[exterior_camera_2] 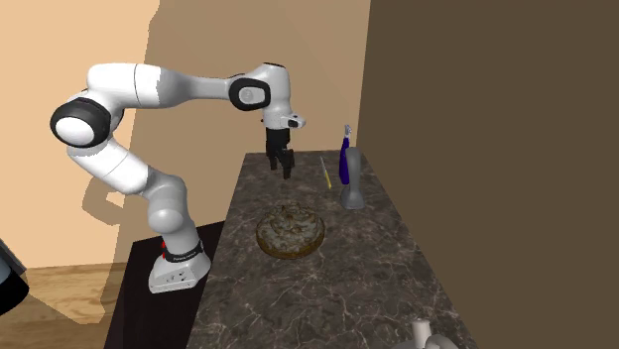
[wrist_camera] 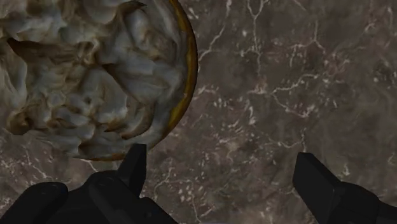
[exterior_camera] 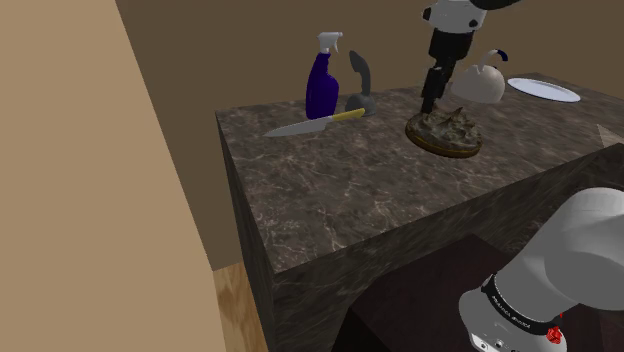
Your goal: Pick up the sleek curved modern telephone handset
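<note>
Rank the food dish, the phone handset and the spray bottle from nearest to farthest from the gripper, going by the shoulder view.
1. The food dish, on the counter just under the gripper.
2. The phone handset, upright near the counter's back edge, to that view's left of the gripper.
3. The spray bottle, farther left still, beside the handset.

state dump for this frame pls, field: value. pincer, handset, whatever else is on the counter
pincer: open, empty, above the counter beside the round dish
handset: grey, standing upright, not held, next to the blue spray bottle
knife: yellow handle, lying flat by the spray bottle
other: white teapot, white plate
</note>
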Robot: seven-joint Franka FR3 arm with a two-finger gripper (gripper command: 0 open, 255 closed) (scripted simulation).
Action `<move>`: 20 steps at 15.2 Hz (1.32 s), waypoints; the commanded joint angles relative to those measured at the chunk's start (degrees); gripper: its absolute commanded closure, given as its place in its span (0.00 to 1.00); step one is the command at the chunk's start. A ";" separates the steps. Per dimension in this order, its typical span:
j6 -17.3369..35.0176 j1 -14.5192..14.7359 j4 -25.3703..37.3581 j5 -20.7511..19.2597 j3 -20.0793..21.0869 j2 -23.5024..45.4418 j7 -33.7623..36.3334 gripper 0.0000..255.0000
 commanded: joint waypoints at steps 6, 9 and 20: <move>8.60 2.10 8.77 -0.58 -5.57 10.35 -15.16 0.00; 11.45 3.13 13.59 0.70 -7.50 15.24 -21.61 0.00; 15.92 4.73 34.59 10.60 -11.18 33.07 -43.95 0.00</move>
